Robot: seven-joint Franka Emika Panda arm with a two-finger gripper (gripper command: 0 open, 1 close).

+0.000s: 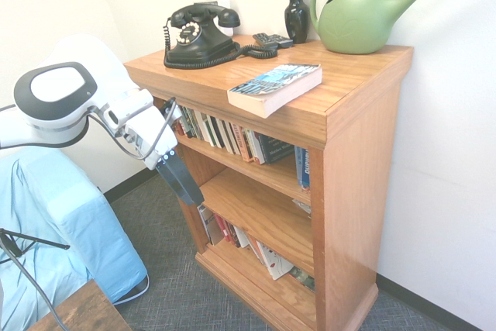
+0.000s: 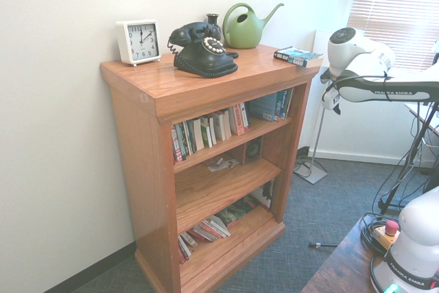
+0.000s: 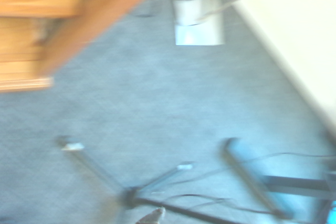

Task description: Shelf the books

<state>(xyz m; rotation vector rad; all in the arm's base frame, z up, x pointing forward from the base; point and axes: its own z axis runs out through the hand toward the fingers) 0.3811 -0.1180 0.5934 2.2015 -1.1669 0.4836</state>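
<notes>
The Greg Bear paperback (image 1: 274, 87) lies flat on top of the wooden bookcase (image 1: 364, 160), at the front corner, hanging a bit over the edge. Sharing that top are a black rotary phone (image 1: 199, 36), a dark vase (image 1: 297, 15), a green watering can (image 1: 358, 16) and, seen in the second exterior view, a white clock (image 2: 139, 41). The upper shelf is packed with a row of books (image 1: 232, 136); more books lean on the bottom shelf (image 1: 240, 239). The tool (image 1: 183, 178) hangs beside the bookcase's side, well below the paperback, grasping nothing; open or clenched, can't tell. Wrist view is blurry: carpet (image 3: 157, 108), a bookcase corner and a stand's legs.
</notes>
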